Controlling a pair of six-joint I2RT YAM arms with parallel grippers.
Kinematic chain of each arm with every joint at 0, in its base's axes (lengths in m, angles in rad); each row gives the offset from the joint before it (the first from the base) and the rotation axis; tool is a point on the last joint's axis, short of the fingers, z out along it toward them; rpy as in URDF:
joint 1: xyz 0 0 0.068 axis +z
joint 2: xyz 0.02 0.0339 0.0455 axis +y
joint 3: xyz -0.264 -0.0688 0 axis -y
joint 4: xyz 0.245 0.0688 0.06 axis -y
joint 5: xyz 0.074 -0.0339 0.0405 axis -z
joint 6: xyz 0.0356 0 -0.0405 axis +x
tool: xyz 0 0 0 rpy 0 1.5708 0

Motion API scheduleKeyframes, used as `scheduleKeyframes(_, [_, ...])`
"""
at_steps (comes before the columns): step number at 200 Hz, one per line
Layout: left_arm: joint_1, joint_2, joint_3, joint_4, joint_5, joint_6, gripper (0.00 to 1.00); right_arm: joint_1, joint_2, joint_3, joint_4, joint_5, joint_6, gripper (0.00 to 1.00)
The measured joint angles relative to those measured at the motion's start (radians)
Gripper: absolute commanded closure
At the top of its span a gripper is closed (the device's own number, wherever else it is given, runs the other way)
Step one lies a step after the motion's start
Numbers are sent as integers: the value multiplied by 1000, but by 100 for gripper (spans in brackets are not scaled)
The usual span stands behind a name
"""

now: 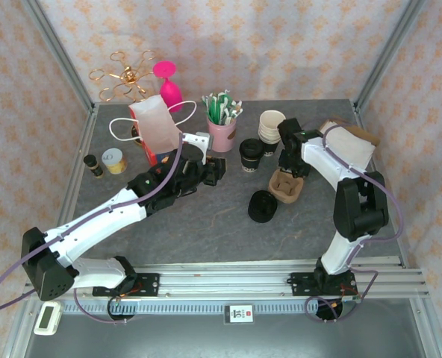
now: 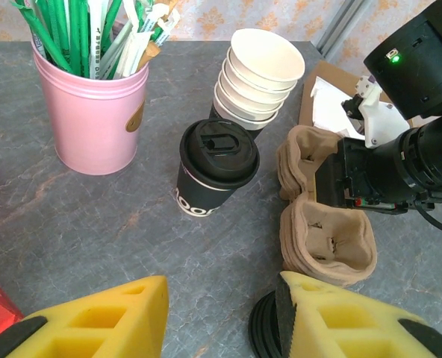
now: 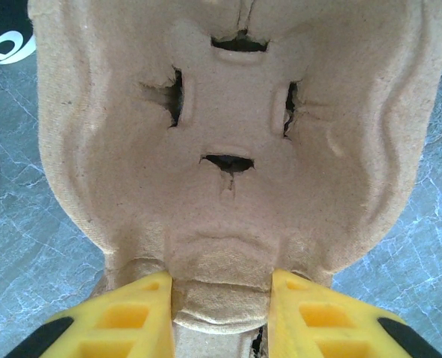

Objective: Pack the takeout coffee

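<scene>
The takeout coffee [image 1: 251,154] is a dark cup with a black lid, standing upright mid-table; the left wrist view shows it [image 2: 217,168] ahead of my fingers. My left gripper [image 1: 219,171] [image 2: 221,321] hovers open just left of the cup, with nothing between its yellow pads. A brown pulp cup carrier [image 1: 284,186] [image 2: 327,235] [image 3: 228,142] lies right of the coffee. My right gripper [image 1: 287,170] [image 3: 221,313] is part open around the carrier's middle ridge, with the ridge between its pads.
A stack of lidless cups [image 1: 272,125] [image 2: 258,74] stands behind the coffee. A pink holder of straws [image 1: 222,130] [image 2: 98,104] is to its left. Black lids [image 1: 263,206] [image 2: 264,328] lie in front. A paper bag [image 1: 157,127] stands far left and a cardboard box [image 1: 349,142] far right.
</scene>
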Motion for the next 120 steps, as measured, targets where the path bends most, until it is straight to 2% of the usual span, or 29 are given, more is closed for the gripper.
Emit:
scheduleKeyframes(93, [0,0,1,0,19,-8,57,-10,0,1,-14,-11,-18,69])
scheduleKeyframes(120, [0,2,1,2,58,-35,58,-24,0,2,-14,-34,-18,69])
